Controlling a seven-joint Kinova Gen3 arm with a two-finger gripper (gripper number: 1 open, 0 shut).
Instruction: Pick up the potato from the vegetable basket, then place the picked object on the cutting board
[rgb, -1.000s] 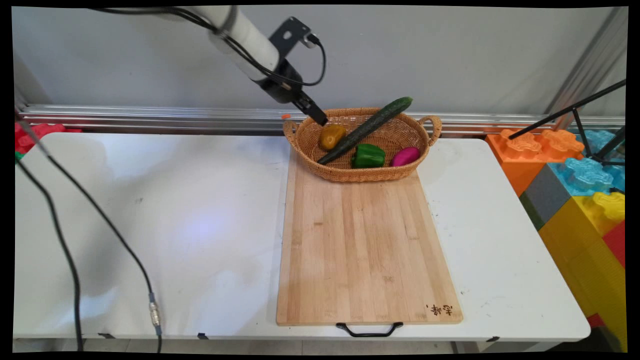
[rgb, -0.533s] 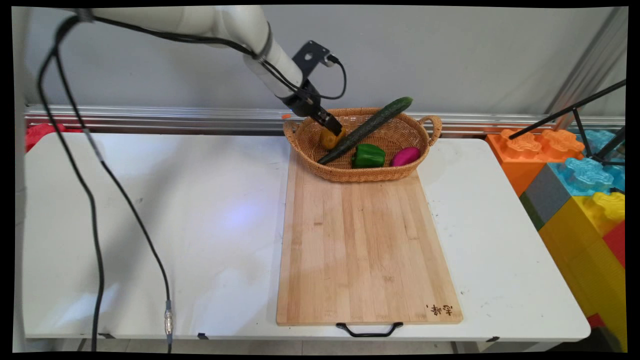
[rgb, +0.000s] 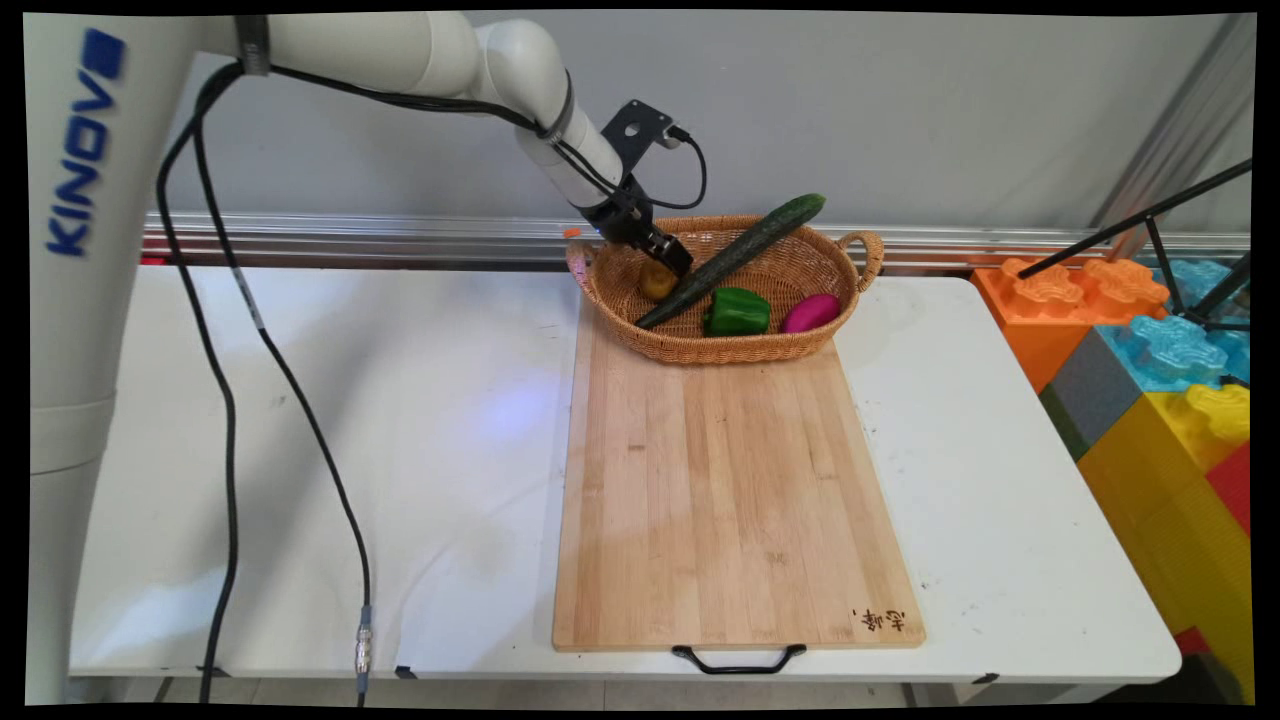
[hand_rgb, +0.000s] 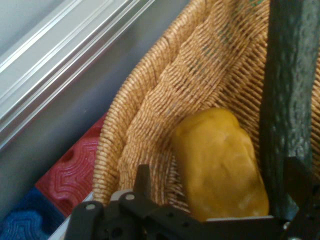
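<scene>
While the arm reaches in from the left, this is the layout:
Gripper (rgb: 672, 256): spread wide inside the basket (rgb: 790, 345), fingers either side of the potato (hand_rgb: 220, 162), holding nothing.
Potato: left end of basket, touching the cucumber (rgb: 735, 259).
Handling: looks firm, smooth, fairly light; best pinched across its middle.
Nearby: green pepper (rgb: 737, 311), pink vegetable (rgb: 811, 312), cutting board (rgb: 725, 500) on the bench (rgb: 400, 420).

Potato (rgb: 656, 282) in basket (rgb: 700, 345), beside cucumber (rgb: 735, 260)

Grey wall (rgb: 900, 110), white table (rgb: 300, 420) — coloured blocks (rgb: 1160, 380) beside
</scene>
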